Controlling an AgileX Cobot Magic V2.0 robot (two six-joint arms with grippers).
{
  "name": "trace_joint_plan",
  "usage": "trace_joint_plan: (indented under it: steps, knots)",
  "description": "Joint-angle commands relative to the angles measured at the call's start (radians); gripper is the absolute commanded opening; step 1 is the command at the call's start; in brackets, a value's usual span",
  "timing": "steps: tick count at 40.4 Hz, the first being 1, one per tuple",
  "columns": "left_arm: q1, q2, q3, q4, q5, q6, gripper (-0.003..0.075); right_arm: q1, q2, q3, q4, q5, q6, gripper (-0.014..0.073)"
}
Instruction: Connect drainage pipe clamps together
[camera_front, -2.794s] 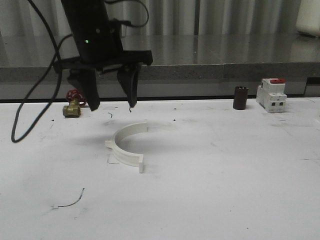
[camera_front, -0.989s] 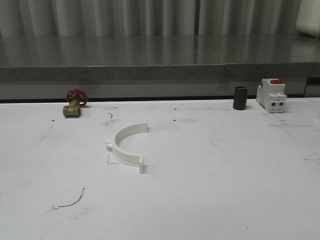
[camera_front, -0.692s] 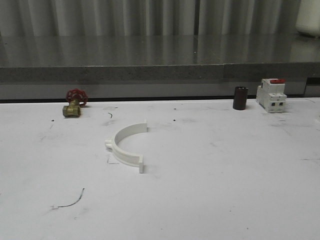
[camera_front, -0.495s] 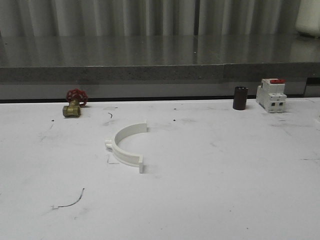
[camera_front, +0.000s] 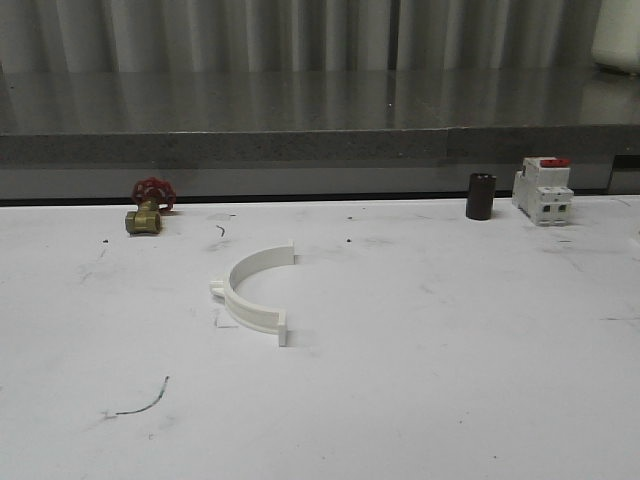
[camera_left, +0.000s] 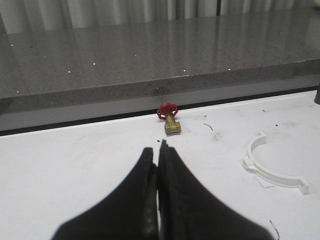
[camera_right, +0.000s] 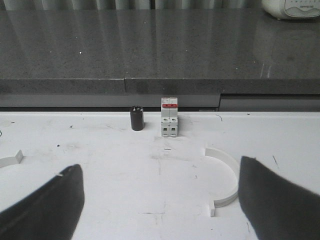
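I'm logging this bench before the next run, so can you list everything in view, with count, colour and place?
drainage pipe clamp halves: 2, white; one lying mid-table in the front view, the other lying in front of the circuit breaker and to one side of it, in the right wrist view
brass valve: 1, brass with red handwheel; far left of the table
dark cylinder: 1, dark brown; far right, beside the breaker
circuit breaker: 1, white with red top; far right
table: 1, white, scuffed
grey counter: 1, behind the table
left gripper: black, fingers together
right gripper: black, fingers wide apart
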Motion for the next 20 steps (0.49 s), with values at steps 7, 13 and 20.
trace_joint_plan:
  steps: [7,13,20]
  knots:
    - [-0.009,0.01,-0.027,0.006,-0.071,0.001,-0.002,-0.006,0.015,-0.033,-0.01,-0.075,-0.007,0.0644]
    - [-0.009,0.01,-0.027,0.006,-0.071,0.001,-0.002,-0.006,0.015,-0.033,-0.01,-0.086,-0.007,0.0644]
    - [-0.009,0.01,-0.027,0.006,-0.071,0.001,-0.002,-0.006,0.073,-0.053,-0.01,-0.042,-0.007,0.0643]
